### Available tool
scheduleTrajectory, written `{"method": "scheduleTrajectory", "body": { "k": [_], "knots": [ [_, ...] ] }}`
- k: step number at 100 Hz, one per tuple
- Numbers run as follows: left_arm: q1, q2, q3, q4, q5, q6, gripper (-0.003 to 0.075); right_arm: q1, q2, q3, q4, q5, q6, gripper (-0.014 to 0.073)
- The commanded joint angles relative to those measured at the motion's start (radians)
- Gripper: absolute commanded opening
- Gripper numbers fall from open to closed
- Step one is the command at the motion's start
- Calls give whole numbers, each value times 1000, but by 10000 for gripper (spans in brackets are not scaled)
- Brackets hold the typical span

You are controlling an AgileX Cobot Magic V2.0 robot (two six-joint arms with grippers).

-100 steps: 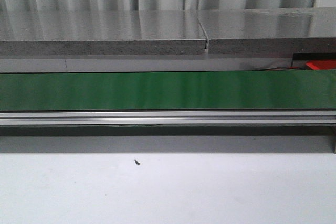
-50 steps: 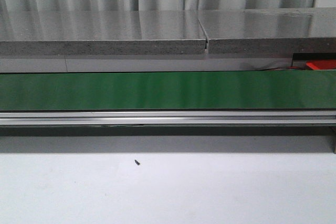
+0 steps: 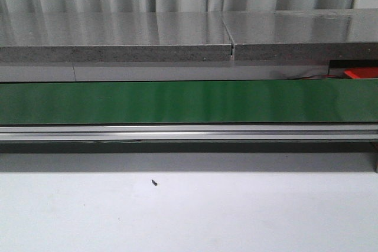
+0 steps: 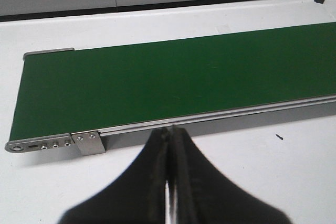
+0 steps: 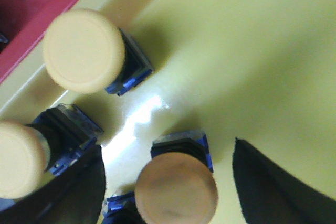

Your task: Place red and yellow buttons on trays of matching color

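Buttons [image 5: 176, 190] crowding yellow tray [image 5: 252, 51] edge, right fingers [image 5: 273, 187] spread

Deep green flat conveyor belt [image 3: 189, 102], edged by a pale silver aluminium rail [image 3: 189, 132]. Plain white tabletop [image 3: 236, 216], marked by one small black speck [image 3: 154, 183]. Speckled grey stone-look slabs [image 3: 118, 36] behind. Glossy yellow plastic tray [image 5: 247, 51] bearing pale-yellow round-capped buttons [image 5: 84, 50] with black-and-blue square bases. Red tray edge [image 5: 37, 19] alongside. Black gripper fingers [image 4: 157, 182].
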Motion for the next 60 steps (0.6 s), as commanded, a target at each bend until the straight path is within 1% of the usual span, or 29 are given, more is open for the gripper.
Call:
{"method": "scheduleTrajectory", "body": {
  "k": [1,10,16,22,39,46,52,60],
  "knots": [
    [-7,2,-27,-11,-66,1,-18,1,-76,-19,8,-57,-1,517],
    [-7,2,-27,-11,-66,1,-18,26,-117,-19,9,-72,-1,514],
    [-7,2,-27,-11,-66,1,-18,53,-138,-19,8,-71,-3,477],
    [-7,2,-27,-11,-66,1,-19,93,-167,-19,7,-69,-20,392],
    [-7,2,-27,-11,-66,1,-18,204,-231,-19,5,-80,-29,71],
    [-7,2,-27,-11,-66,1,-19,251,-252,-19,5,-74,-31,-25],
    [-7,2,-27,-11,-66,1,-18,296,-270,-19,5,-71,-32,-74],
    [-7,2,-27,-11,-66,1,-18,349,-291,-19,5,-76,-34,-67]
  ]
}}
